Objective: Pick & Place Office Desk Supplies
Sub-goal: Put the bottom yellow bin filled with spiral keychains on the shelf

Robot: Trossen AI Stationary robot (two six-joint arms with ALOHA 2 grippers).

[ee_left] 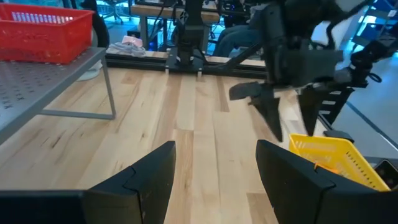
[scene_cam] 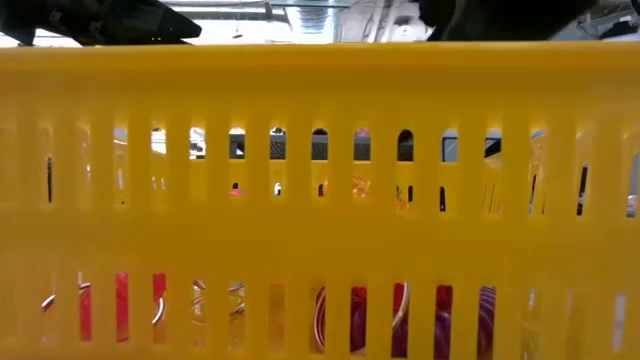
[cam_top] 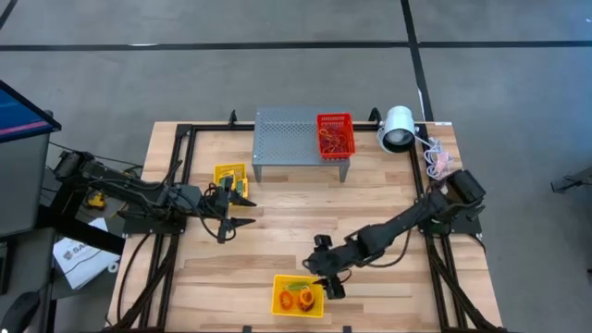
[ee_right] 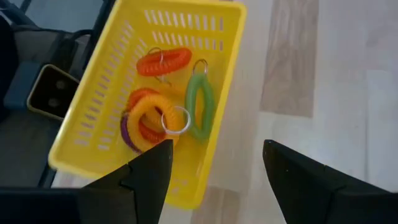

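Note:
A yellow slotted basket (cam_top: 298,296) sits at the table's near edge and holds orange, green, yellow and purple coil loops (ee_right: 163,102) with metal rings. My right gripper (cam_top: 331,281) (ee_right: 217,149) hovers open and empty just right of and above that basket. A second yellow basket (cam_top: 231,178) left of the grey stand holds flat yellow-and-green crayon boxes. My left gripper (cam_top: 242,211) (ee_left: 214,149) is open and empty just near of it, pointing toward the table's right. A red basket (cam_top: 335,134) of red and orange loops stands on the grey stand's top.
The grey perforated stand (cam_top: 301,139) and the white lamp (cam_top: 398,129) with its cord stand at the far edge. Bare wood lies between the two arms. In the low view the near basket's wall (scene_cam: 320,200) fills the picture. Black frame rails run along the table's sides.

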